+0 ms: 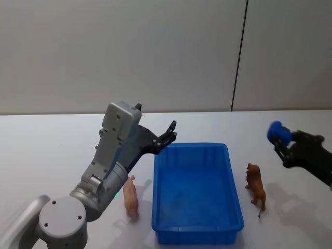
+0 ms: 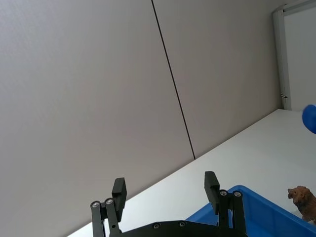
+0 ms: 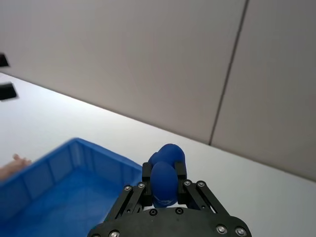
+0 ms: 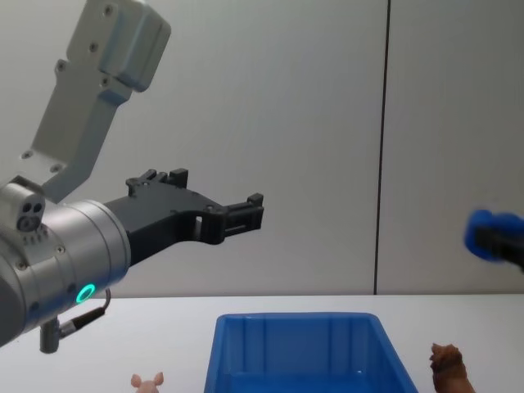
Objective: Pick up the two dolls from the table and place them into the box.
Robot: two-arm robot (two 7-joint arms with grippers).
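Two unboxed: pig doll [image 1: 130,197], brown doll [image 1: 256,187] | left claw [image 2: 165,183] wide, right claw [image 3: 164,172] holds blue lump [image 3: 169,154], maybe | next: grab pig doll

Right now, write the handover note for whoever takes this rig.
Left gripper: raised above the far left corner of the box, fingers open, empty.
Right gripper: raised to the right of the box, fingers shut on a dark blue rounded object.
Pink pig doll: on the table, left of the box.
Reddish-brown doll: standing on the table, right of the box.
Done: nothing; the box holds no doll.
To do: both dolls into the box.
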